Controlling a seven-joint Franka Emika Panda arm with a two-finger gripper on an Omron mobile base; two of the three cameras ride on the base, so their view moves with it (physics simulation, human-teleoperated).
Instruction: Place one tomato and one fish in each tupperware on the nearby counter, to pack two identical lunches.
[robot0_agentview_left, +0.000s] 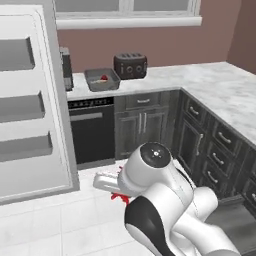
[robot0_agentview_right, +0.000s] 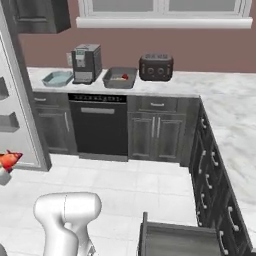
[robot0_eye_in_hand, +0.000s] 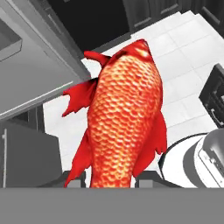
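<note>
The counter (robot0_agentview_right: 220, 100) was the biggest thing going, white marble running along the back wall and then turning the corner down the right side, over dark cabinet fronts. Its near end got cut off by the frame edge in both base views. An open fridge door (robot0_agentview_left: 30, 100) with grey shelves ate up the left side of the left base view, so whatever sat further left on the counter was blocked from there.

On the back stretch sat a dark toaster (robot0_agentview_right: 156, 67) and a coffee machine (robot0_agentview_right: 85, 62). The dark grey tupperware (robot0_agentview_right: 119, 78) was between them, with something small and red inside; looked like a tomato (robot0_agentview_right: 124, 76) but honestly too tiny to be sure of the shape. The pale blue tupperware (robot0_agentview_right: 57, 78) was just left of the coffee machine, and I couldn't tell if anything was in it.

The orange-red fish (robot0_eye_in_hand: 124, 122) was down low over the white floor tiles, well apart from the counter, clamped in the gripper (robot0_eye_in_hand: 114, 183). In the hand view it covered the middle of the frame and left both finger tips in sight, dark bits peeking out on either side of its base. The jaws were clenched on it. In the left base view the arm's own hand hid most of the fish, only red fin bits poked out below it. In the right base view the fish was cut off at the left edge.
</note>
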